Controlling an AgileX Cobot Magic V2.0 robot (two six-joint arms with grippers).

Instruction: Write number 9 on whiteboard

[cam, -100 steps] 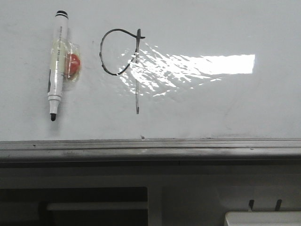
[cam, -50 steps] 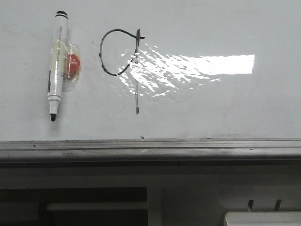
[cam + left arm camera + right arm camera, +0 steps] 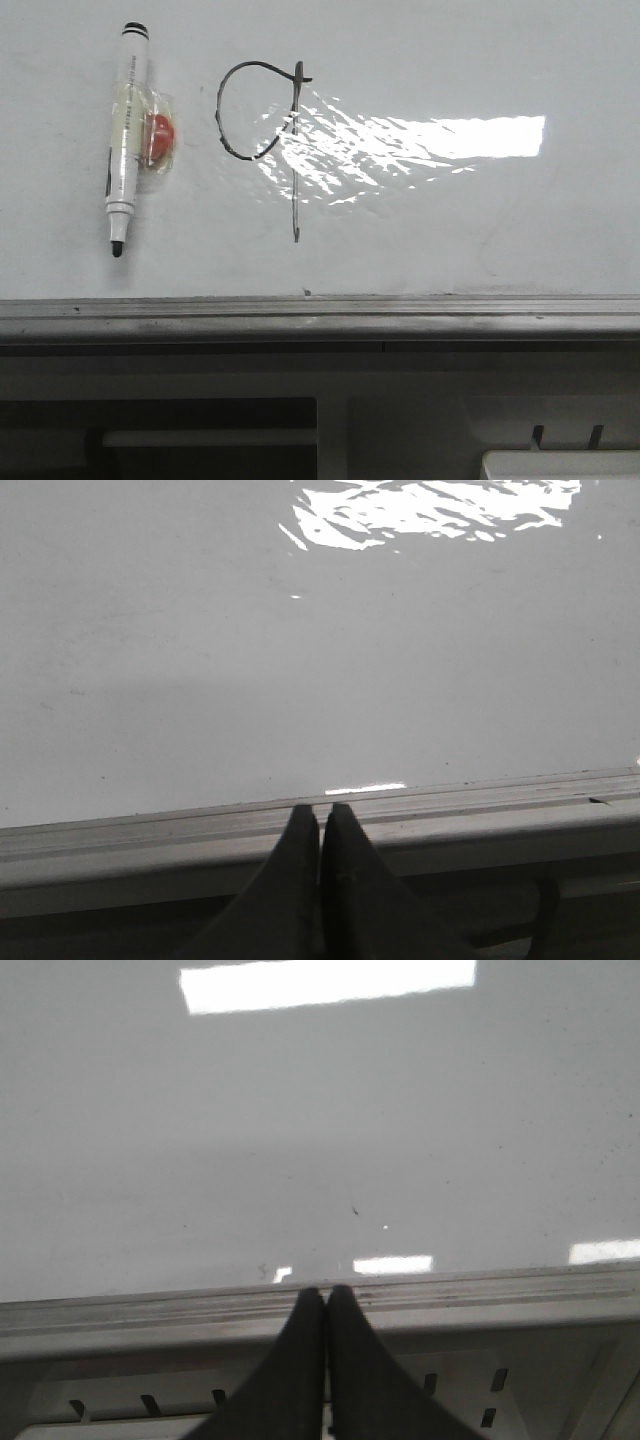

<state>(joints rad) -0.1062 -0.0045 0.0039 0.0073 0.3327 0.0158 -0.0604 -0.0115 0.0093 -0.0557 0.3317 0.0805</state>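
A: Looking over the front view, you had the number 9 (image 3: 262,130) already on the whiteboard (image 3: 480,230): an open rounded loop joined to a long straight stem, with the glare patch (image 3: 420,140) washing over the stem's upper half. Where did you leave the marker?

B: You left the black-tipped marker (image 3: 127,135) lying flat against the board just to the left of the loop, well apart from both arms, tip toward the grey frame rail (image 3: 320,318). A small red piece (image 3: 159,138) sat taped to its barrel under clear film; it may have been a magnet, though the view was too coarse to say.

A: And your tools?

B: Your left gripper (image 3: 320,825) had its two dark fingers pressed together with nothing between them, parked over the rail. Your right gripper (image 3: 327,1305) was the same, pinched closed and empty.

A: If you had needed that marker again, how would it have handled?

B: I judged it light and stiff, a smooth plastic barrel that could have slipped or rolled on the glossy board. You would have done best to take it across the bare barrel between the taped patch and the tip end, clear of the film and the red piece, jaws square to its length. A firm, modest pinch should have been enough; the ink line itself would smear if brushed.
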